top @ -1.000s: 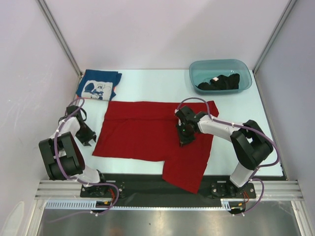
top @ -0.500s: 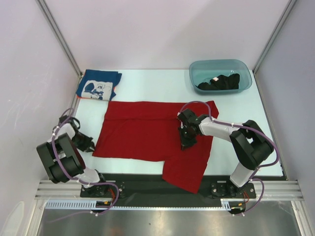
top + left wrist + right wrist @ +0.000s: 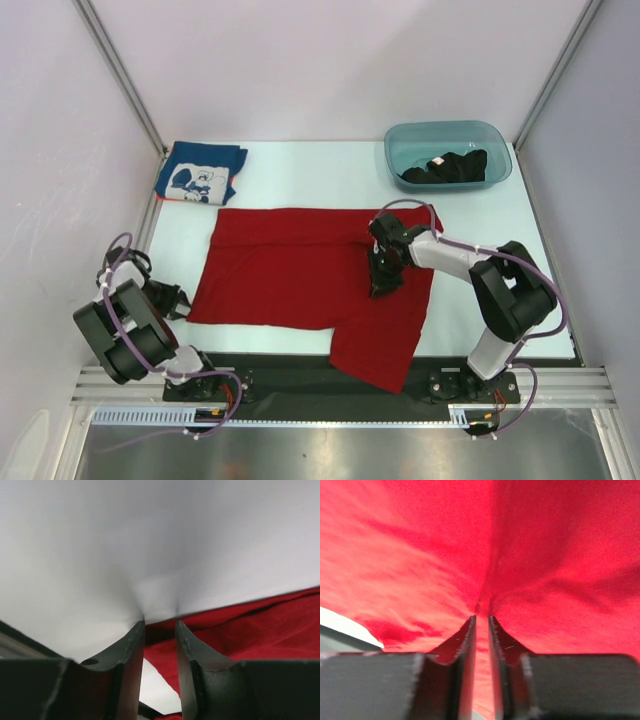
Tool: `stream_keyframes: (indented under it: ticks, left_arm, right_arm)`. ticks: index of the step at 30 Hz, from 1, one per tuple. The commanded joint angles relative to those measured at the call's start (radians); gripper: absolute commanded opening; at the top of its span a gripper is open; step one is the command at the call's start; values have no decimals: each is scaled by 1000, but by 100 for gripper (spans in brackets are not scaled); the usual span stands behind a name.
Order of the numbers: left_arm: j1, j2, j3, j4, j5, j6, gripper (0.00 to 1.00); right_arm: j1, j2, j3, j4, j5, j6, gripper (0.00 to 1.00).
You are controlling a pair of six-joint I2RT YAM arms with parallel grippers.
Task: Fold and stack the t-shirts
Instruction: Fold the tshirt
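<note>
The red t-shirt lies spread flat mid-table, its near right part draped over the front edge. My right gripper is pressed down on its right half and slightly open over the red cloth, which puckers at the fingertips. My left gripper lies low on the table at the shirt's near left edge, its jaws a little apart and empty, with the red hem just beyond the tips. The blue t-shirt lies folded at the back left. The black t-shirt is bunched in the tub.
A teal plastic tub stands at the back right. Pale walls with metal posts close in the table on three sides. A black rail runs along the front edge by the arm bases.
My left gripper has drawn back towards the near left and dropped to the red shirt's near left edge. My right gripper has shifted slightly right on the red cloth.
</note>
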Motion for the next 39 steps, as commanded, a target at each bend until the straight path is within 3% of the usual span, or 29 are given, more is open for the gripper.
stream_keyframes:
  ticks: [1,7,12,18,28,39]
  left_arm:
    - [-22,-76,60,-35,-79,51,36]
    - [-125,-250,71,-8,-60,84,40]
    - [-260,-346,80,17,-49,101,40]
    - [-363,-378,157,-29,-50,113,39]
    - [-388,-390,138,9,-38,131,38]
    - [-414,-357,186,0,-27,150,38]
  right_arm:
    - [-12,-38,141,-69,127,-44,22]
    - [-83,53,311,-147,224,-87,35]
    - [-129,140,388,-163,285,-148,34]
    - [-150,179,449,-161,247,-150,29]
    - [-46,130,426,-166,300,-158,28]
    - [-89,219,432,-106,348,-207,33]
